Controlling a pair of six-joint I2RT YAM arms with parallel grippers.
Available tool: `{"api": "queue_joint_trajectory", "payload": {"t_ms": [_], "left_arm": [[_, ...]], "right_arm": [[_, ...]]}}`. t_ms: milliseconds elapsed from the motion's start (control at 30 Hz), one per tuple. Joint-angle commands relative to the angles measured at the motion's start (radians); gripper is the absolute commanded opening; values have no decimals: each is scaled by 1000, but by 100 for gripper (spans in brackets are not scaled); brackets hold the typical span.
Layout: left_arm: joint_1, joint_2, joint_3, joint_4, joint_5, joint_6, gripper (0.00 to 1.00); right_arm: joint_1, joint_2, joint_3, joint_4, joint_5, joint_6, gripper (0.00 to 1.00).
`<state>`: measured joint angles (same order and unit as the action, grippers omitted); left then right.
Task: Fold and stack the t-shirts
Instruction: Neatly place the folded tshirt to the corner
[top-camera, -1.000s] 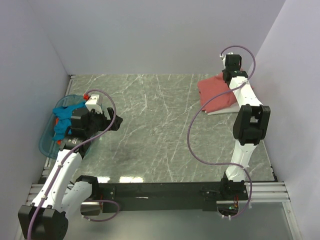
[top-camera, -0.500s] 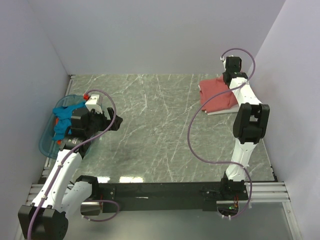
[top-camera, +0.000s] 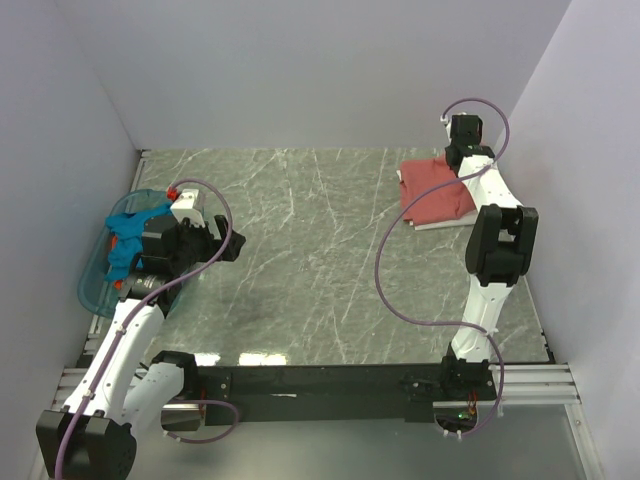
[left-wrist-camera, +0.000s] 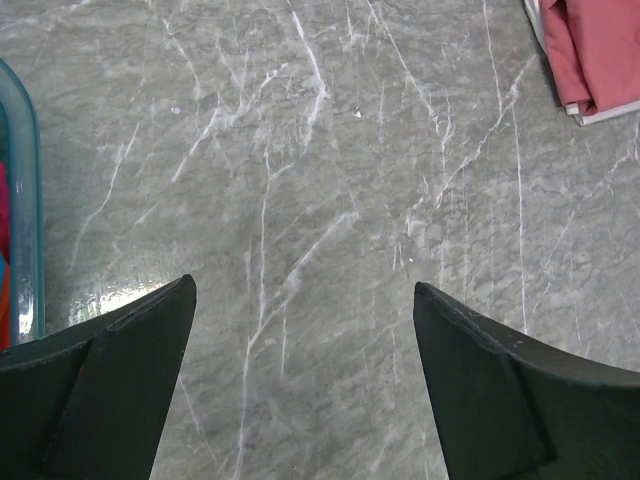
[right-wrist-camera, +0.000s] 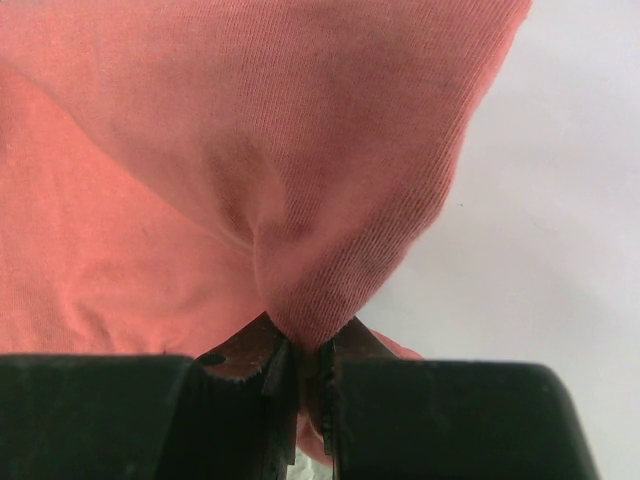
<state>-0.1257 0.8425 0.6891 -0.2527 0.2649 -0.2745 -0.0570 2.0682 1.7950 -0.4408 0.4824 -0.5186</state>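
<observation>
Dusty-red shirt (top-camera: 435, 195) shifted slightly right on grey marble table (top-camera: 300, 255)

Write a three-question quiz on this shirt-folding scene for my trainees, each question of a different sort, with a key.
1. True or false: the left gripper is holding a shirt.
2. Multiple choice: what is the right gripper pinching? A) the dusty-red t-shirt; B) a sponge; C) a cup.
3. Fill in: the teal-blue t-shirt lies in the translucent blue plastic ___.
Key: 1 false; 2 A; 3 basket.
</observation>
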Motion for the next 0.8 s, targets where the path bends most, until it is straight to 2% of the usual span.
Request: {"api": "queue_joint_trajectory", "payload": {"t_ms": [0, 100, 200, 233, 267, 300, 367, 467, 633, 767], "left_arm": [[0, 4, -2, 30, 5, 17, 95], [0, 3, -2, 30, 5, 17, 95], [0, 4, -2, 32, 4, 17, 95], [0, 4, -2, 30, 4, 17, 95], [0, 4, -2, 30, 4, 17, 95], [0, 3, -2, 29, 4, 17, 95], [1, 1, -2, 29, 3, 17, 95], [0, -2, -2, 26, 0, 17, 95], [0, -3, -3, 26, -7, 17, 95], [0, 4, 1, 24, -7, 17, 95]], "right_arm": [[-14, 9, 41, 51, 35, 3, 0], [-17, 15, 40, 59, 39, 2, 2], [-21, 29, 43, 70, 50, -4, 15], [-23, 44, 44, 82, 68, -14, 35], [-24, 53, 43, 94, 88, -23, 46], [-24, 67, 43, 109, 108, -34, 54], [-26, 104, 40, 166, 159, -58, 63], [-30, 125, 47, 218, 186, -63, 65], [-24, 57, 47, 150, 107, 0, 66], [-26, -49, -6, 38, -158, 26, 69]]}}
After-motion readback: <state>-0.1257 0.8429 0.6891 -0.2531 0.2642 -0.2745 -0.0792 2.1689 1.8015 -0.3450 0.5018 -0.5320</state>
